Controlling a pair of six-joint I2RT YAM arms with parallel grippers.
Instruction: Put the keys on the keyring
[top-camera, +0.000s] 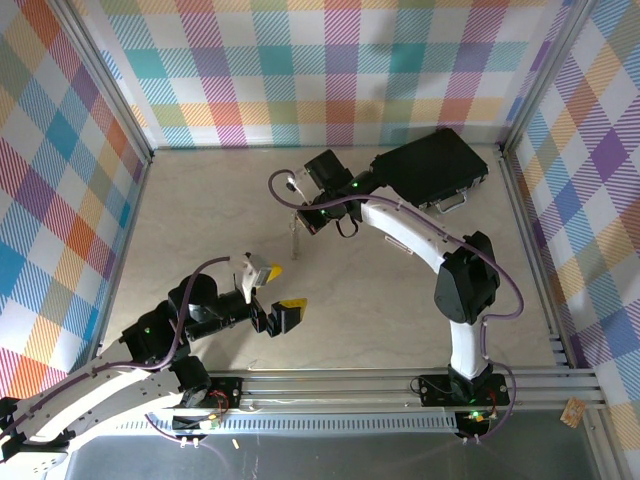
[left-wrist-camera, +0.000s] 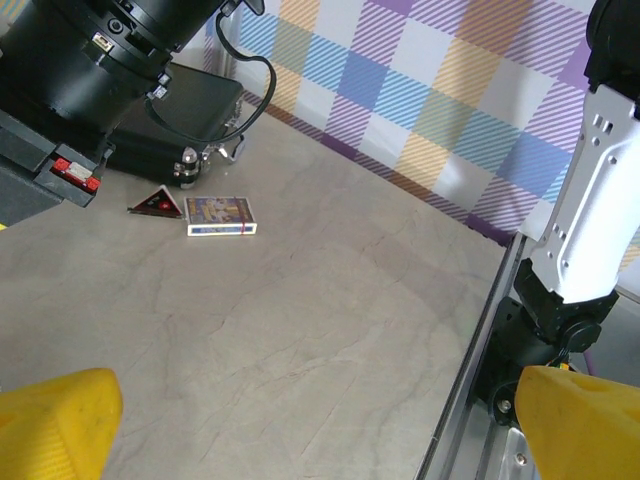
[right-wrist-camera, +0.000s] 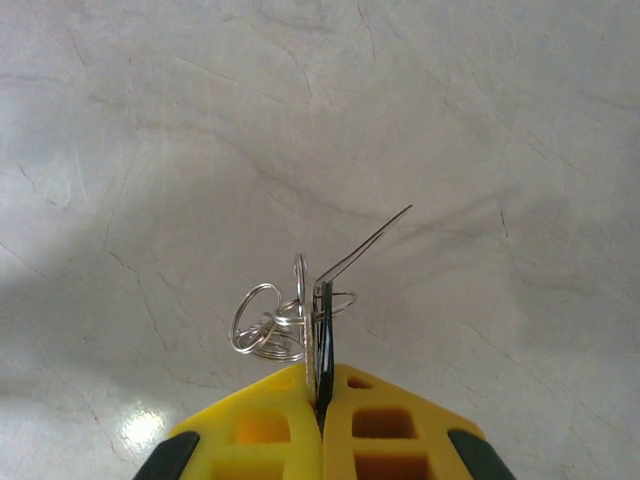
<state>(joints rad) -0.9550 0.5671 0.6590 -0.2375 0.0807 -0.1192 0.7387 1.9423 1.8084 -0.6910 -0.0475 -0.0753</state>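
My right gripper (right-wrist-camera: 322, 388) is shut on the keys (right-wrist-camera: 313, 335), which I see edge-on as a flat silver blade beside a thin black piece between the yellow fingers. Silver loops of the keyring (right-wrist-camera: 262, 322) hang off their left side, and a thin wire (right-wrist-camera: 368, 243) sticks up to the right. In the top view the right gripper (top-camera: 302, 215) hovers over the table's middle with the metal bundle (top-camera: 294, 238) dangling below it. My left gripper (top-camera: 282, 288) stands open nearer the front, with nothing between its yellow fingertips (left-wrist-camera: 55, 420).
A black case (top-camera: 435, 168) lies at the back right by the wall. Beside the black case (left-wrist-camera: 170, 120) lie a small patterned card (left-wrist-camera: 221, 215) and a red-and-black triangular piece (left-wrist-camera: 157, 203). The right arm's base (left-wrist-camera: 560, 320) and the table rail stand close on the right.
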